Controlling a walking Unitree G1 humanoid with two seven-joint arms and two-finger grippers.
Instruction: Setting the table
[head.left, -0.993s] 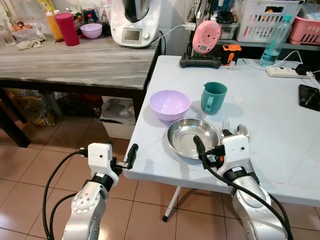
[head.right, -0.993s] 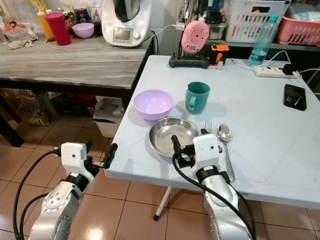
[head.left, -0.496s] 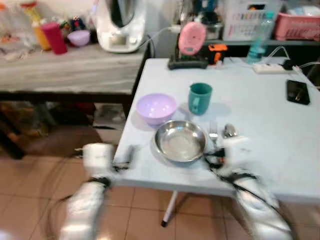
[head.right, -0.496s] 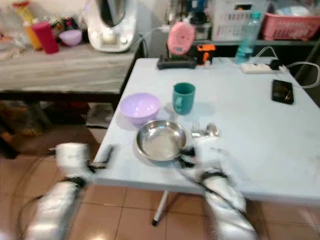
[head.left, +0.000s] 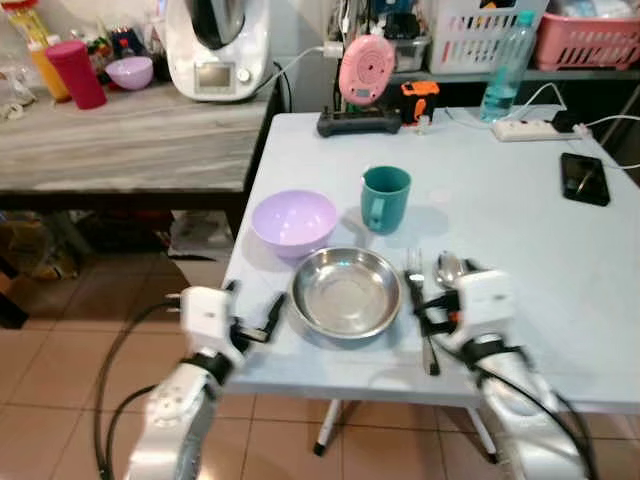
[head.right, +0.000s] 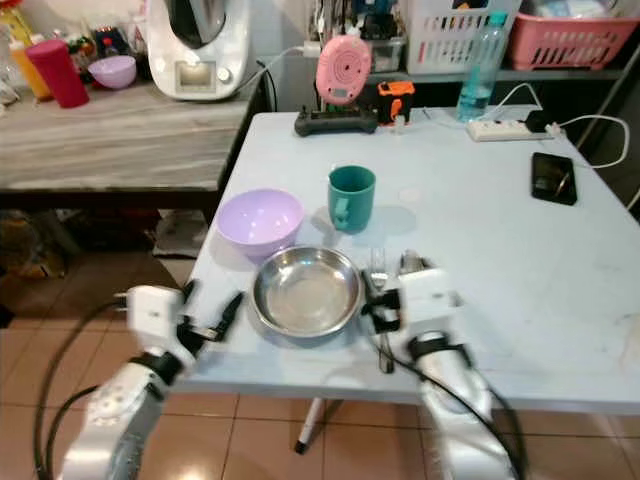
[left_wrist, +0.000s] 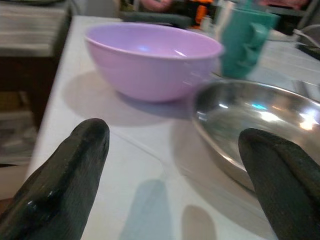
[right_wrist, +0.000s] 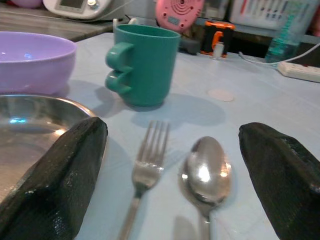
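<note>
Steel fork (right_wrist: 145, 172) & spoon (right_wrist: 206, 172) now lie on table (head.left: 540, 250) between our right hand's (right_wrist: 172, 165) parted fingers; it backed off steel plate (head.left: 345, 292). Left hand (left_wrist: 175, 165) open. Setting looks done.

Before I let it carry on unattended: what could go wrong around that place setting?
The right gripper hangs open over the fork and spoon; lowering could scatter them. The steel plate sits near the table edge by the left gripper, so a nudge might tip it off.
</note>
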